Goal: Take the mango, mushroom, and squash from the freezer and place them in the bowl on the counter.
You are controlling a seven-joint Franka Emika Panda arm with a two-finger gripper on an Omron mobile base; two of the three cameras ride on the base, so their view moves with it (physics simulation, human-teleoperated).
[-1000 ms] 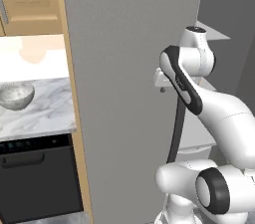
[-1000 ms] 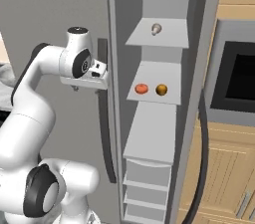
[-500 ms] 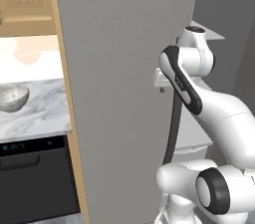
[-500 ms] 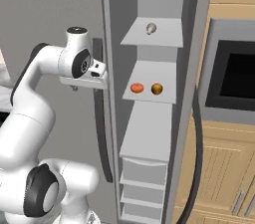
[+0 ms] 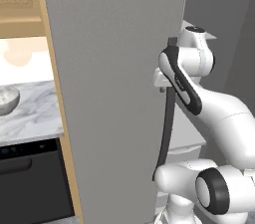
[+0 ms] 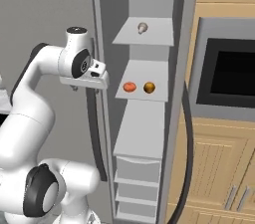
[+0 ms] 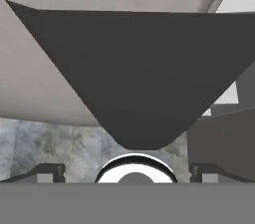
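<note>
Tall plain grey freezer point(image 6: 149, 133) standing open, its grey door point(image 5: 114, 93) swung out edge-on beside the white arm. Two-finger gripper point(image 6: 99, 71) level with the middle shelf, just outside the door edge, jaws spread wide, nothing between them.

Tiny tan-capped mushroom point(image 6: 142, 28) on the top pale grey shelf, above and to the right of the gripper, well apart from it. Cap tilted; long axis too small to resolve.

On the middle shelf: one small red-orange rounded item point(image 6: 129, 87) and one small orange-brown rounded item point(image 6: 149, 87), side by side, near but not touching, just right of the gripper at its height. Count: one mushroom, two rounded items, three shelves visible over drawers.

One round silvery-grey marbled bowl point(image 5: 7, 100) upright on the white grey-veined marble counter point(image 5: 35, 113), left of the door, well apart from the gripper.

Dark wedge-shaped surface point(image 7: 134, 73) close in front of the hand camera; cannot tell what it is.
</note>
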